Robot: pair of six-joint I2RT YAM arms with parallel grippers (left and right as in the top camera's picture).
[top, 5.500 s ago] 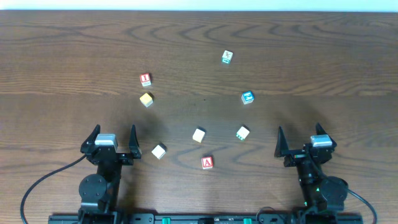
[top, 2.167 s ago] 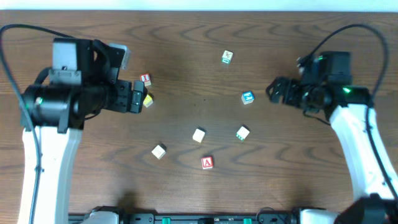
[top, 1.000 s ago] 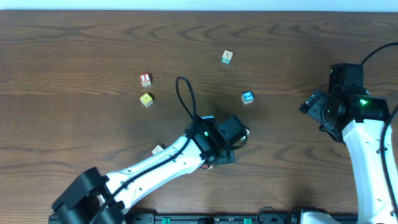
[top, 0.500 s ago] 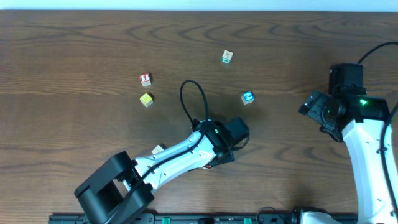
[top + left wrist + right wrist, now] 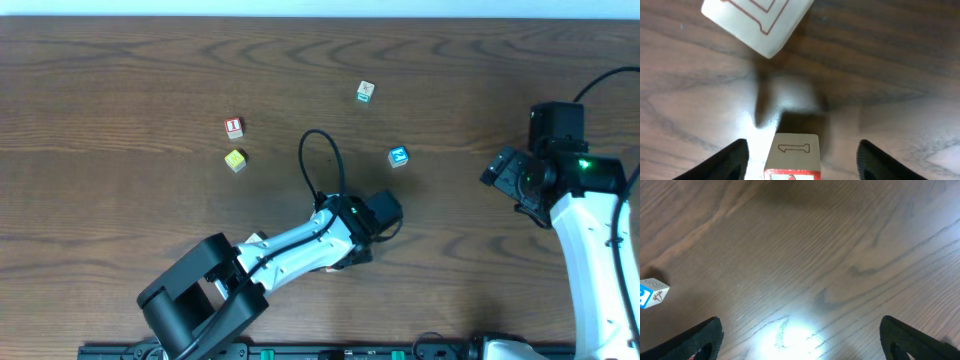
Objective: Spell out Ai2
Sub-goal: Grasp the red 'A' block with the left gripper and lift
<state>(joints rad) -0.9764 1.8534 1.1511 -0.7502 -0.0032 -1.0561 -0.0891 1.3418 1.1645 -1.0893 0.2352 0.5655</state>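
Note:
The red "A" cube sits on the table between my left gripper's open fingers, untouched; only its red-edged top and a side with an outlined "1" show. In the overhead view my left gripper and arm cover this cube. The red "I" cube lies left of centre. The blue "2" cube lies right of centre and shows at the left edge of the right wrist view. My right gripper is open and empty over bare wood, to the right of the blue cube.
A yellow cube lies just below the "I" cube. A green-marked cube lies at the back. A cream cube with a red outline lies just beyond the "A" cube. The left arm covers the table's front middle.
Both arms rose from rest. The left arm swung to the front middle and lowered its open gripper around the "A" cube. The right arm has stayed still for the last second.

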